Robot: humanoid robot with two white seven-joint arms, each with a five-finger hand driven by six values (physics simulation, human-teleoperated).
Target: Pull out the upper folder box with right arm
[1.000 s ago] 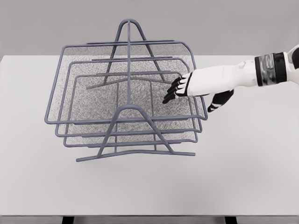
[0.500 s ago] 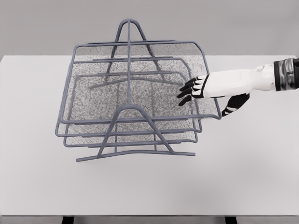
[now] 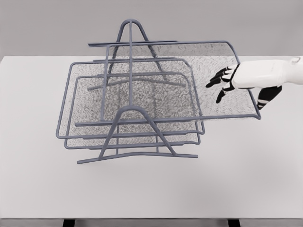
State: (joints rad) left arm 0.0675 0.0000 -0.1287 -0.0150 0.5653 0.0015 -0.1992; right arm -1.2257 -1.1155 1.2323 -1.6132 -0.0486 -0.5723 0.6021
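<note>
Sideways, upper folder box in right hand

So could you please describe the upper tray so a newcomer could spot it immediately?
On the white table stands a grey wire rack holding three stacked mesh trays. The upper tray is the highest one, and unlike the two below, it juts out to the right, with the right robot hand hooked over its end.

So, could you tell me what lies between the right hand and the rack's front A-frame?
In the head view, the upper tray's mesh floor and front rail span from the right hand to the A-frame.
</note>
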